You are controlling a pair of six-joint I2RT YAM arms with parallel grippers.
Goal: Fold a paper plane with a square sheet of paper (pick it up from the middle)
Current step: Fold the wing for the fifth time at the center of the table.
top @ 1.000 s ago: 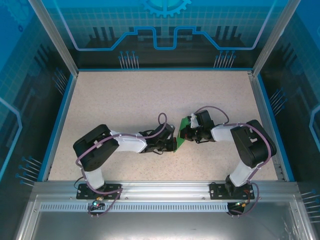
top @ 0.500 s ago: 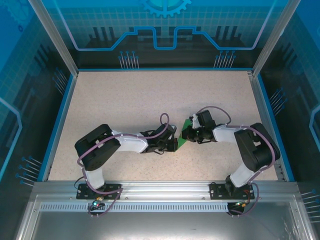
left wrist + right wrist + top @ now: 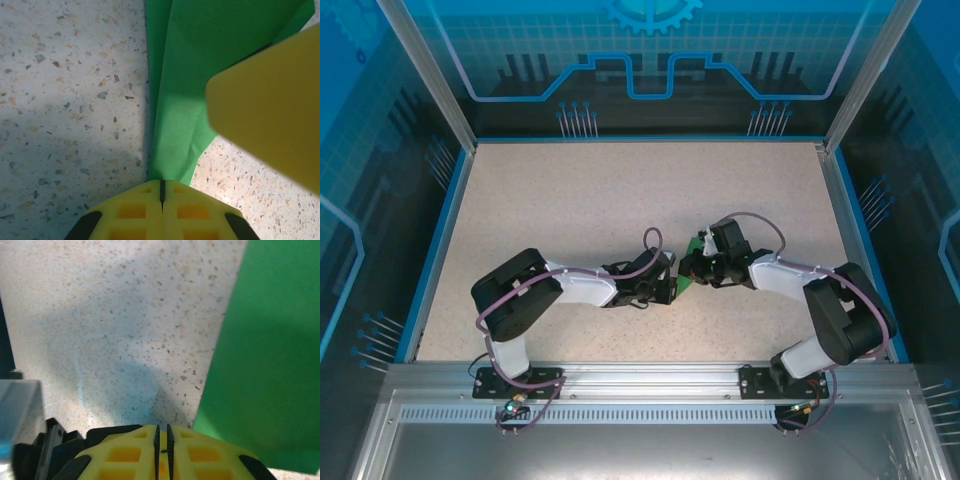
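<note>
Left pincer (image 3: pixel 669 290) and right pincer (image 3: pixel 688 270) nose to nose mid-table, green paper (image 3: pixel 687 285) between, open tabletop (image 3: pixel 620 190) beyond, blue rim (image 3: pixel 438 250) around.

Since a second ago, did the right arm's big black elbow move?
Yes. The right arm's elbow swung toward the table's right blue rim and the front rail, while the right gripper stayed mid-table.

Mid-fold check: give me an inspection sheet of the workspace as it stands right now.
Surface: speckled beige table, flat, blue-edged.
Job's things: green paper, folded, where the two grippers meet.
Clutter: nothing seen.
Grippers: left gripper shut on the paper's end; right gripper barely parted, paper beside it, not between the jaws.
Cables: purple cables looped along both arms.
Surroundings: blue patterned walls, metal frame.
</note>
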